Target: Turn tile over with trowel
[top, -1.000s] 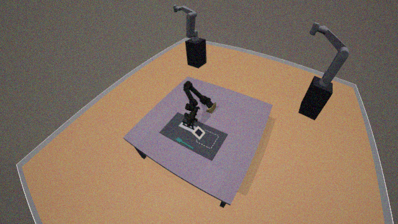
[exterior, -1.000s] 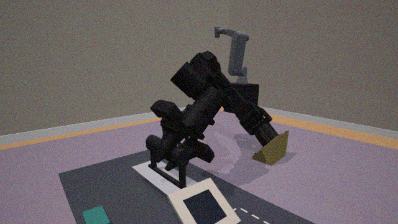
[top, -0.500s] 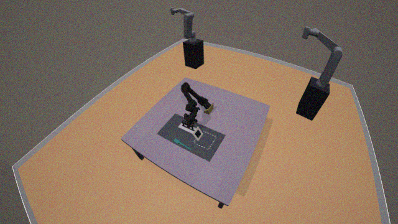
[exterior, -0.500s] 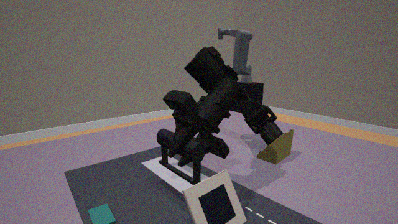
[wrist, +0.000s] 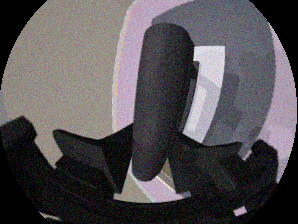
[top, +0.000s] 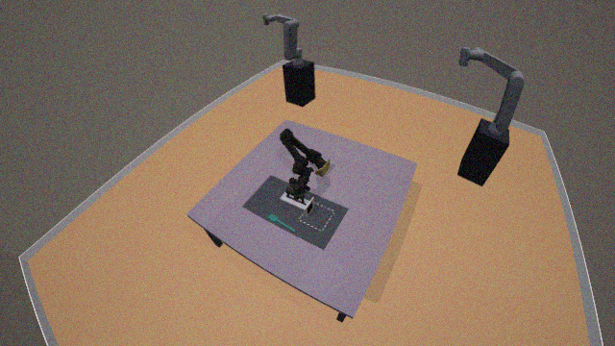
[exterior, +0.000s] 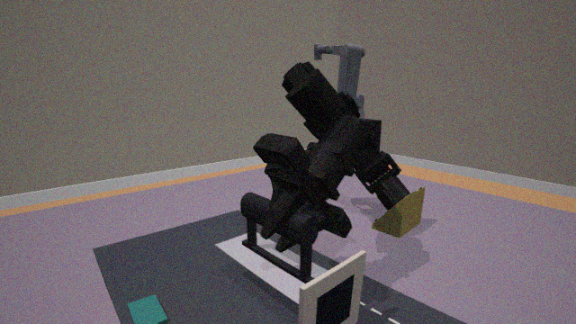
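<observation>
My gripper is shut on the thick black handle of the small trowel. The white blade hangs below the handle, low over the dark mat. The tile is cream with a dark square. It stands up on edge at the blade's end, its dark-square face showing in the top and exterior views. The dashed outline is on the mat beside the tile. The tile's lower edge and its contact with the blade are not clear.
A teal spatula-like tool lies on the mat. The yellow wedge is at the arm's base on the purple table. Two grey arms on black pedestals stand beyond the table.
</observation>
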You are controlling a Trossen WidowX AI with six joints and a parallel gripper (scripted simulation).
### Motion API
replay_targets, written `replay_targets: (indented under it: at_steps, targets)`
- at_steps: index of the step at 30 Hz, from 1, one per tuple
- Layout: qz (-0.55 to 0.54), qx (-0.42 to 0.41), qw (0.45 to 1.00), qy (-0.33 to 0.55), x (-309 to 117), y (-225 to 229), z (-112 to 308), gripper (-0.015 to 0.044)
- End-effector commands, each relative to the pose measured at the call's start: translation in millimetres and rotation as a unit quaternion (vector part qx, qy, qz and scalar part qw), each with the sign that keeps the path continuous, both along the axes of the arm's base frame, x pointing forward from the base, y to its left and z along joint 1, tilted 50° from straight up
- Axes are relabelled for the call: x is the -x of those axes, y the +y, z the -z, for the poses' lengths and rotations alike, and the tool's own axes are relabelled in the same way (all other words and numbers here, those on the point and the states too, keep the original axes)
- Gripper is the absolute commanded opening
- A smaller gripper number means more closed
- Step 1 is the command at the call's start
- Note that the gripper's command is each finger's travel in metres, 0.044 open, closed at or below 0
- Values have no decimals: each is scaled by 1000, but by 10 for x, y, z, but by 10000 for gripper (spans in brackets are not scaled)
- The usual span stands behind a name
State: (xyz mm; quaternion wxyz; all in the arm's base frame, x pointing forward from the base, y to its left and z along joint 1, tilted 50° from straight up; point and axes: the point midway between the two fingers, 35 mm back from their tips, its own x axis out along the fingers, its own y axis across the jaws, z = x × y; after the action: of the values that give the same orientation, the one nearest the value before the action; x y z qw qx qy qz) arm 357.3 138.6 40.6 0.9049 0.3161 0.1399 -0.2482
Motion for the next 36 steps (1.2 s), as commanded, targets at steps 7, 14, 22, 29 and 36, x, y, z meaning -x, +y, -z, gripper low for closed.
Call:
replay_targets:
  at_steps: [7, 14, 22, 29, 36]
  targets:
    - [-3, -7, 1000, -9, -12, 87, 20, 0]
    - [-3, -6, 1000, -8, -29, 42, -197, 0]
    - [-3, -6, 1000, -8, -29, -33, -472, 0]
    - [-3, -6, 1000, -8, -17, -84, -624, 0]
    - [-3, -6, 1000, -8, -17, -84, -624, 0]
